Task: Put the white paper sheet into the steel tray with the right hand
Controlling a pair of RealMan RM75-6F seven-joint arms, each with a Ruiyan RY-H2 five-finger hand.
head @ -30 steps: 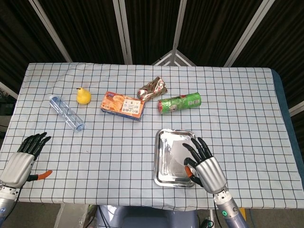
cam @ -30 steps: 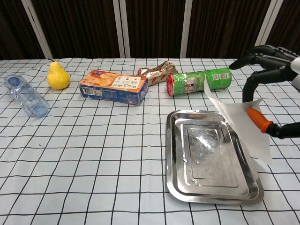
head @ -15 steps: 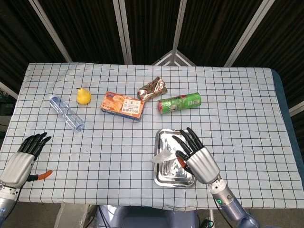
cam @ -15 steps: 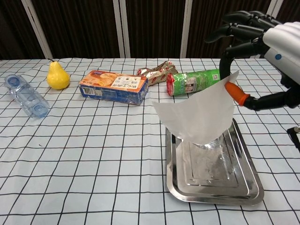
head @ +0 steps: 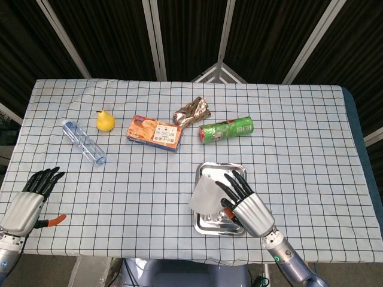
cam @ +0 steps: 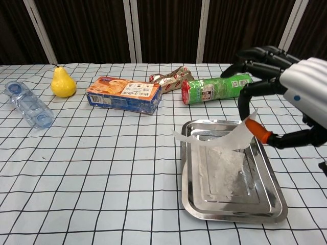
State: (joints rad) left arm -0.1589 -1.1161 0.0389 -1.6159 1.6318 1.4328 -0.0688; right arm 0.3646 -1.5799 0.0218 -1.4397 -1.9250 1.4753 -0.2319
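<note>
Chest view: the white paper sheet (cam: 217, 140) is being held over the steel tray (cam: 271, 191), pinched at one upper corner between the orange-tipped thumb and a dark finger of the right hand (cam: 286, 97), while the other fingers are being kept spread above it. The sheet is thin and translucent, curved like a shallow scoop, and its lower part is being held above the tray's stepped, mirror-bright basin. The far corner is being left hanging out past the tray's rim on the side away from the hand. In the head view the sheet (head: 206, 194) is being seen beside the right hand (head: 245, 203), overlapping the tray (head: 206, 226).

Beyond the hand, a green cylindrical can (cam: 217, 88) is being seen lying on its side, with a crumpled foil snack bag (cam: 171, 77) next to it. Further out, an orange biscuit box (cam: 124, 94), a yellow pear (cam: 62, 82) and a clear plastic bottle (cam: 28, 104) are being seen on the checked tablecloth (cam: 102, 168). The left hand (head: 27, 200) is being held well apart near the table edge, fingers extended and grasping nothing.
</note>
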